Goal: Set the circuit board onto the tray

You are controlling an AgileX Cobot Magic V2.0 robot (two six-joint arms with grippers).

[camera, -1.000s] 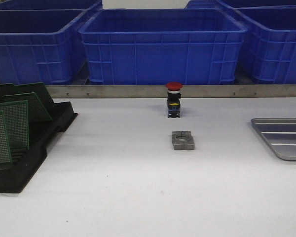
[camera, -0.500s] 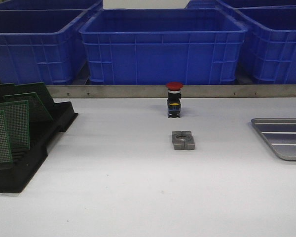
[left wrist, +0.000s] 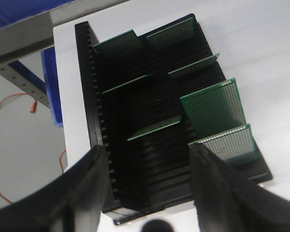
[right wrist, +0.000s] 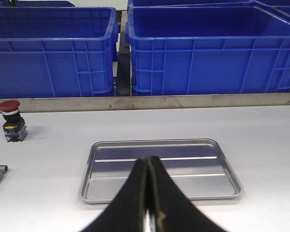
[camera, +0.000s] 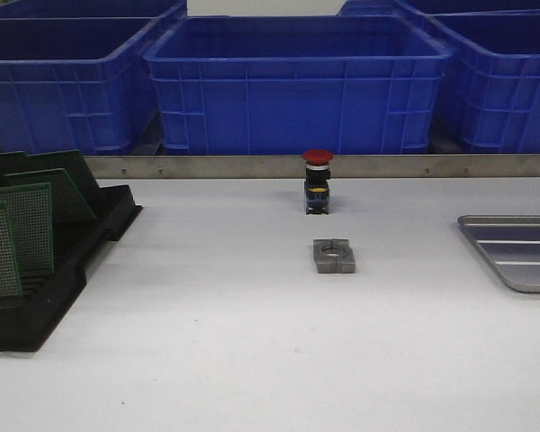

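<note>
Landmark: red push-button switch (camera: 317,181), standing upright on the white table (camera: 252,360) near its far edge.

Black slotted rack (camera: 49,270) sits well to the left of the switch at the table's left edge. Several green circuit boards (camera: 18,229) stand in its slots, leaning; the left wrist view shows about seven of them (left wrist: 213,107) spread over different slots.

Left gripper (left wrist: 147,183) hangs above the rack's near end, fingers about half open, nothing between them.

Tray (camera: 517,250) lies flat on the table well to the right of the switch and slightly nearer the robot, partly cut off by the front view's edge. In the right wrist view the tray (right wrist: 159,169) is bare, ribs visible across its bottom.

Right gripper (right wrist: 149,193) is short of the tray's near rim, fingers pressed together, holding nothing.

Grey metal block with a round hole (camera: 333,256) lies just in front of the switch. Blue crates (camera: 297,81) stand behind the switch, beyond the metal rail.
</note>
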